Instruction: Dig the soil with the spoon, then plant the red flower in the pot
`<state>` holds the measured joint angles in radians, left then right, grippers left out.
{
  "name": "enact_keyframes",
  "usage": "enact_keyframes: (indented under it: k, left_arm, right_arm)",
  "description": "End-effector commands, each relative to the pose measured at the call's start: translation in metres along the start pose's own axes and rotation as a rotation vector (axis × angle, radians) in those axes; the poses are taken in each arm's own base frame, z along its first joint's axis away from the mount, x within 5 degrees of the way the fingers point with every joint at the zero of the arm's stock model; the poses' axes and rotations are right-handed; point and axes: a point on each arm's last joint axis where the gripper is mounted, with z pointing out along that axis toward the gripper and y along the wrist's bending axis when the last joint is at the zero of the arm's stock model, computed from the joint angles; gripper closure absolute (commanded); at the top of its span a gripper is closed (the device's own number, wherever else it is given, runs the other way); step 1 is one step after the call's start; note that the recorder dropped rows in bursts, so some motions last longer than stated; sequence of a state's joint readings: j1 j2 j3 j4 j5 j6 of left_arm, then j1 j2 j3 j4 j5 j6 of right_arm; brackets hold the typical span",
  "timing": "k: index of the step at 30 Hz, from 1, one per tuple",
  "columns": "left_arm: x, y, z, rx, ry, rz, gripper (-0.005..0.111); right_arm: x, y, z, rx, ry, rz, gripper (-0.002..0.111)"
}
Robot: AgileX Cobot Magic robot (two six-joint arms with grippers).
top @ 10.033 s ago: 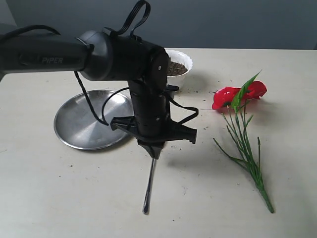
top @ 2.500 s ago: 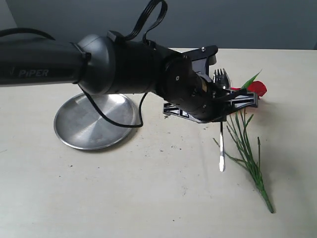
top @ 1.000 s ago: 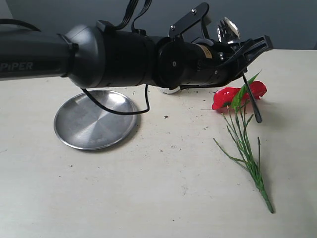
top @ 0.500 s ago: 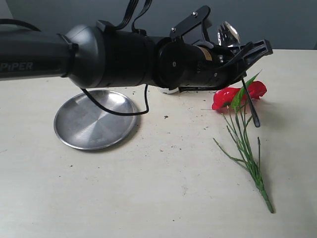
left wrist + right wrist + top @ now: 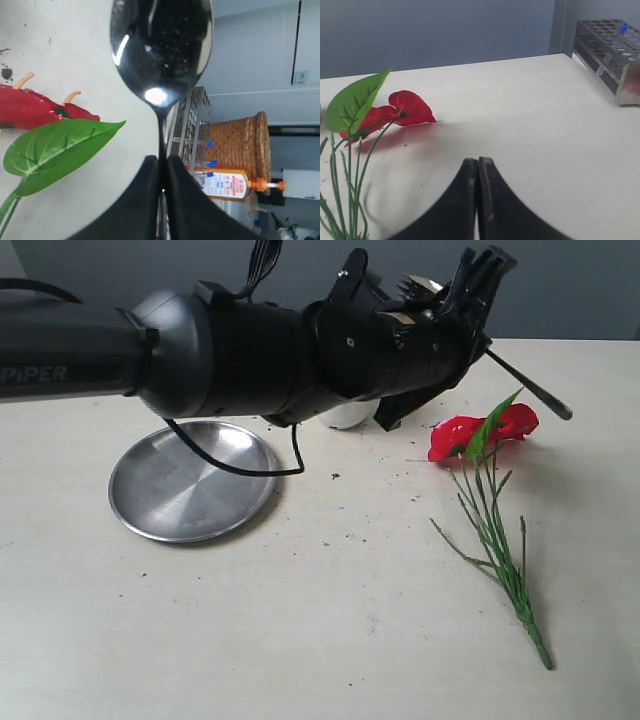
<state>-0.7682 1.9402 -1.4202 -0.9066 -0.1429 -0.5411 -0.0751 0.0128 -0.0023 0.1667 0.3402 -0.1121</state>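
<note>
The table (image 5: pixel 300 660) is bare across its near left and middle, so there is plenty of room there. The left arm (image 5: pixel 200 360) reaches across the middle and is raised high over the back of the table. The steel plate (image 5: pixel 190 485) sits to the left, well apart from the flower (image 5: pixel 480 432). The flower lies flat on the right, with its red head toward the back and its stems trailing to the near edge.

Only a white sliver of the pot (image 5: pixel 345 418) shows under the arm, and the soil in it is hidden. The spoon (image 5: pixel 160 50) is pinched at its neck by the left fingers (image 5: pixel 145 200), which are set narrow. Its bowl is raised and its handle slants out above the flower, probably mid-turn toward the pot, so the handle tip needs watching.

The right fingers (image 5: pixel 467 200) are pressed together and empty. They sit low beside the flower, likely waiting for it. A tube rack (image 5: pixel 610 50) crowds that side's edge.
</note>
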Motion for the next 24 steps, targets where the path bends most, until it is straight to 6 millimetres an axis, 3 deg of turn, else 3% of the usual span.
enact_keyframes:
  k: [1,11,24]
  left_arm:
    - [-0.009,-0.004,-0.003,0.026,-0.084,-0.160,0.106]
    - [-0.024,-0.010,-0.005,0.123,-0.230,-0.441,0.106]
    - [-0.045,-0.039,-0.016,0.406,-0.360,-0.780,0.106]
  right_arm:
    - [0.000,0.000,0.000,0.004,-0.007,0.001,0.109]
    - [0.000,0.000,0.000,0.004,-0.007,0.001,0.109]
    - [0.000,0.000,0.000,0.004,-0.007,0.001,0.109]
